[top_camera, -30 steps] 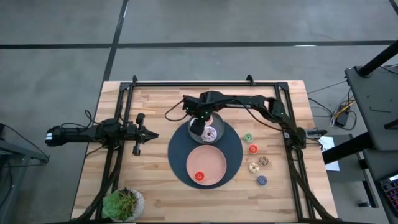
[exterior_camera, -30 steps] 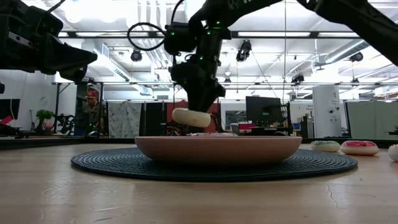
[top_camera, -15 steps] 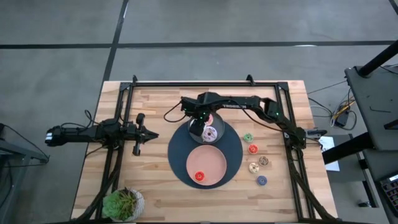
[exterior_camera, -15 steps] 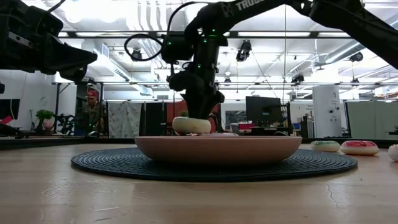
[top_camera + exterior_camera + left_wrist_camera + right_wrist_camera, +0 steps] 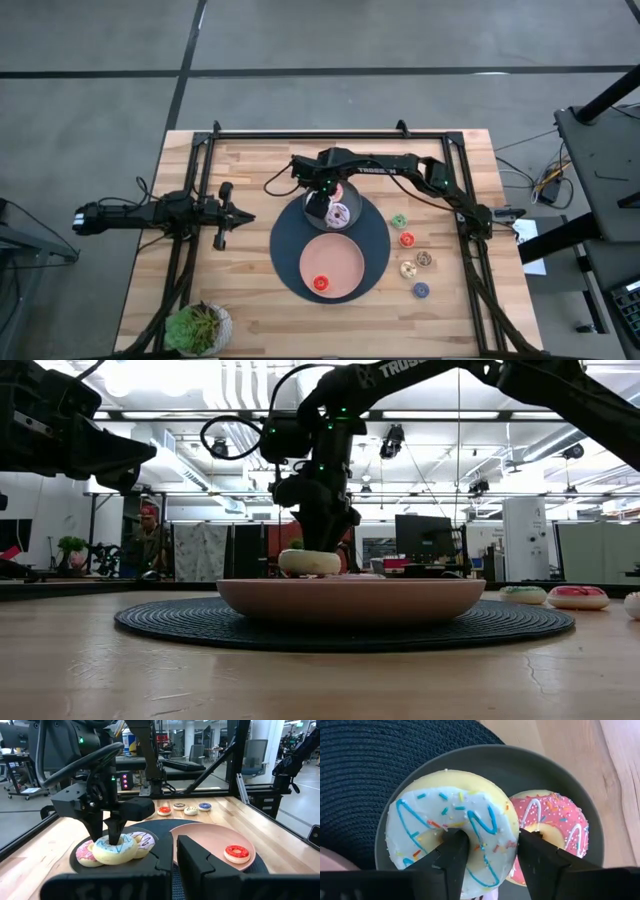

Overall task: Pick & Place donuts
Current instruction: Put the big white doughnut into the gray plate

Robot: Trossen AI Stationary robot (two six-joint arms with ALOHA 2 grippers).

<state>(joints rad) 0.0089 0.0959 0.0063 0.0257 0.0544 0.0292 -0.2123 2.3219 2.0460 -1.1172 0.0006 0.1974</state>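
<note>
R gripper (image 5: 487, 865) is over the dark grey plate (image 5: 555, 775) at the far side of the round black woven mat (image 5: 375, 240). Its fingers (image 5: 452, 855) are around one side of the white-frosted donut (image 5: 452, 827): one finger in the hole, the other at the outer rim next to the pink-frosted donut (image 5: 555, 822). Whether the pads actually press the ring or have just let go, can't tell.

Vs. 1 s ago: in the low view the white-frosted donut hung clear above the pink plate (image 5: 345, 600) rim line; now it's lower, right down near that rim line, w/ the gripper lowered too. Little change over the last half sec. In the left wrist view the donut sits on top of the pink-frosted one and a lilac-frosted donut (image 5: 146, 840), stacked on the grey plate.

Pink plate sits on the near part of the mat, w/ one small red donut (image 5: 321, 284) in it, same as before. Five small donuts lie on the wood table (image 5: 250, 170) right of the mat, unmoved: green (image 5: 399, 221), red (image 5: 407, 239), tan (image 5: 407, 268), brown (image 5: 424, 259), blue (image 5: 421, 290).

L gripper (image 5: 243, 216) waits at the table's left side, well apart from the mat, unchanged; its fingers sit close together w/ a narrow gap. Potted plant (image 5: 198, 327) at the near-left corner.
</note>
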